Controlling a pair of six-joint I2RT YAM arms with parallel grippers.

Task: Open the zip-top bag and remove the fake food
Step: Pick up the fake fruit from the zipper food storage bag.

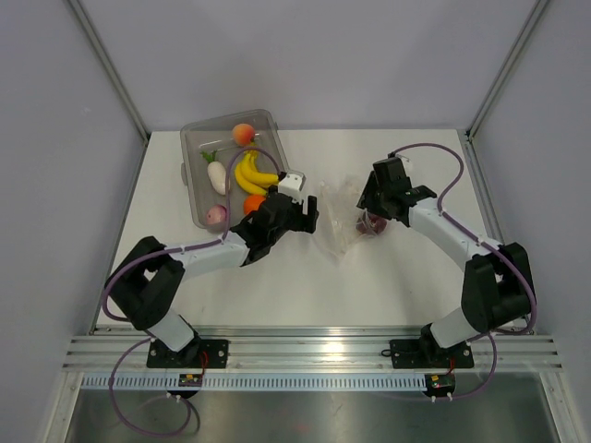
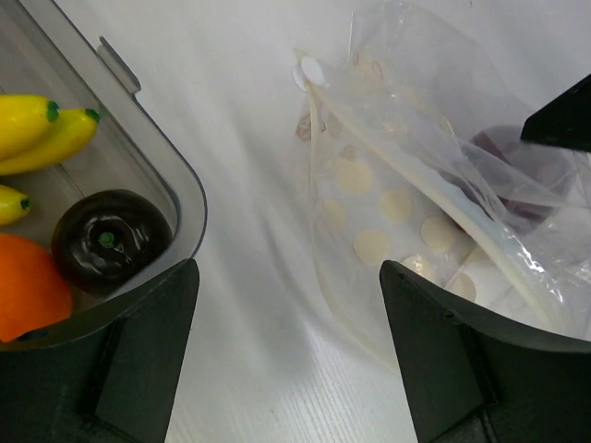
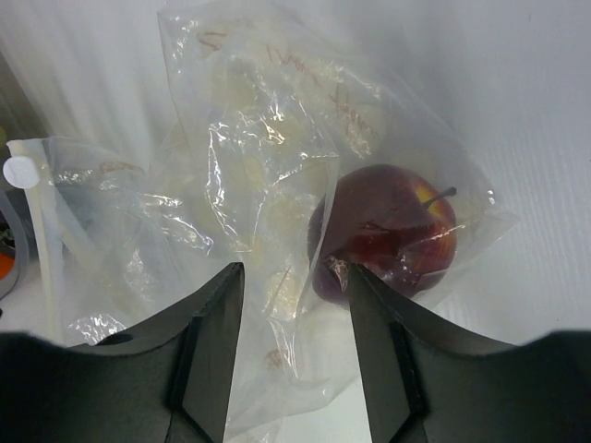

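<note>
The zip-top bag (image 1: 340,220) lies crumpled mid-table between both arms, and its white slider (image 2: 309,72) shows in the left wrist view. A dark red apple (image 3: 388,231) sits inside the bag (image 3: 249,185). My right gripper (image 3: 295,277) is open right over it, with loose film between the fingers and the apple just off the right fingertip. The left gripper (image 2: 289,277) is open over bare table, with the bag (image 2: 416,203) to its right. More fake food lies in the tub: bananas (image 1: 251,173), a peach (image 1: 243,134), a radish (image 1: 216,175), an orange (image 2: 28,286) and a dark round piece (image 2: 111,242).
The rigid clear tub (image 1: 189,175) stands at the back left, with its corner (image 2: 175,194) just left of my left gripper. Grey walls close the table in at the back and sides. The arm bases are bolted to the rail at the near edge.
</note>
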